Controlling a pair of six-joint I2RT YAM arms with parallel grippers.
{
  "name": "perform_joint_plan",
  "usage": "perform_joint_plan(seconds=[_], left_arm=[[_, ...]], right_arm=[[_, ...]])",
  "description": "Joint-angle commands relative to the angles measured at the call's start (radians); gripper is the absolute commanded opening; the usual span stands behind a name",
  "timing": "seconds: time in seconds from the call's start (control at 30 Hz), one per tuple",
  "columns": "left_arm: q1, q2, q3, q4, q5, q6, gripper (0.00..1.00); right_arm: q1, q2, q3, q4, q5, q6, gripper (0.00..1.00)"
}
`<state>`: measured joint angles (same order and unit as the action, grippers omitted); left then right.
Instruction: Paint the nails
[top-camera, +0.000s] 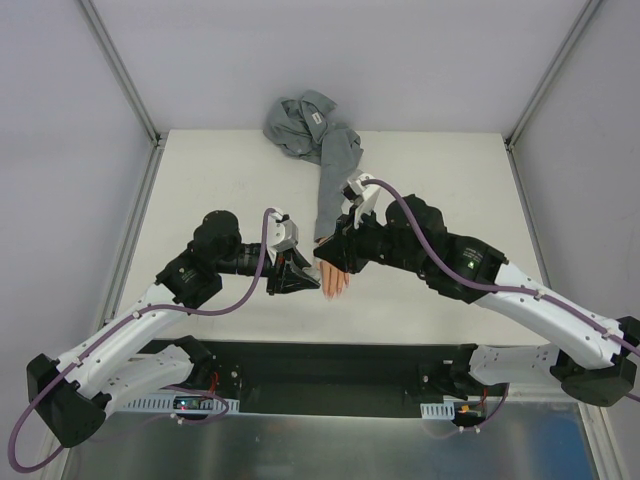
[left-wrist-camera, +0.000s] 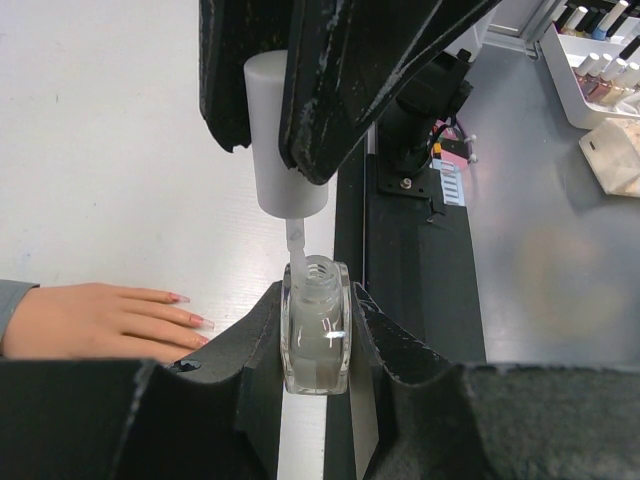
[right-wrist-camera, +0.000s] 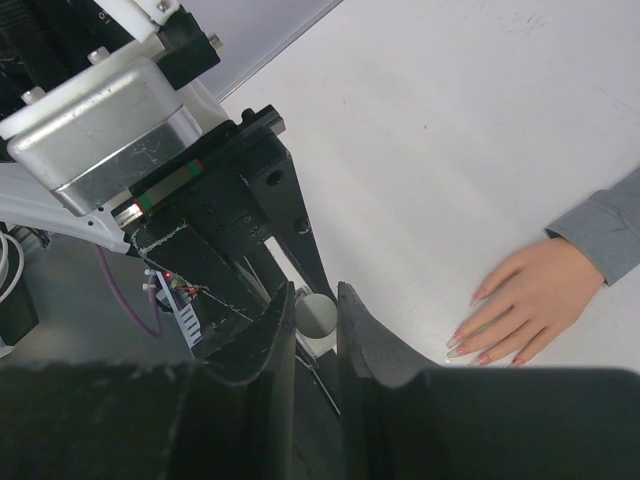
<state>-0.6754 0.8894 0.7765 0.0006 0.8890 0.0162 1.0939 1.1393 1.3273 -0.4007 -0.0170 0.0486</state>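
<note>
My left gripper (left-wrist-camera: 315, 312) is shut on a small clear bottle (left-wrist-camera: 315, 340), held upright between its black pads. My right gripper (right-wrist-camera: 316, 302) is shut on the bottle's white cap (right-wrist-camera: 318, 314). In the left wrist view the cap (left-wrist-camera: 285, 150) hangs just above the bottle, and its brush stem (left-wrist-camera: 294, 245) reaches down into the open neck. The peach mannequin hand (top-camera: 336, 281) lies flat on the table beside both grippers. Its pinkish nails (left-wrist-camera: 201, 322) show at the fingertips, also in the right wrist view (right-wrist-camera: 458, 346). A grey sleeve (top-camera: 329, 190) covers its wrist.
The grey shirt lies bunched (top-camera: 300, 120) at the table's far edge. A black base strip (left-wrist-camera: 415, 250) runs along the near edge. Off the table to the right stand a white tray of polish bottles (left-wrist-camera: 600, 70) and a beige piece (left-wrist-camera: 615, 155).
</note>
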Motion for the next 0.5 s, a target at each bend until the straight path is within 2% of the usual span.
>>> perform_joint_plan(seconds=[0.0,0.47], left_arm=[[-0.010,-0.021,0.003,0.030,0.005,0.024,0.00],[-0.010,-0.018,0.003,0.030,0.001,0.022,0.00]], right_arm=[[0.000,-0.009,-0.007,0.016,-0.015,0.014,0.00],[0.001,-0.003,-0.020,0.029,-0.049,0.023,0.00]])
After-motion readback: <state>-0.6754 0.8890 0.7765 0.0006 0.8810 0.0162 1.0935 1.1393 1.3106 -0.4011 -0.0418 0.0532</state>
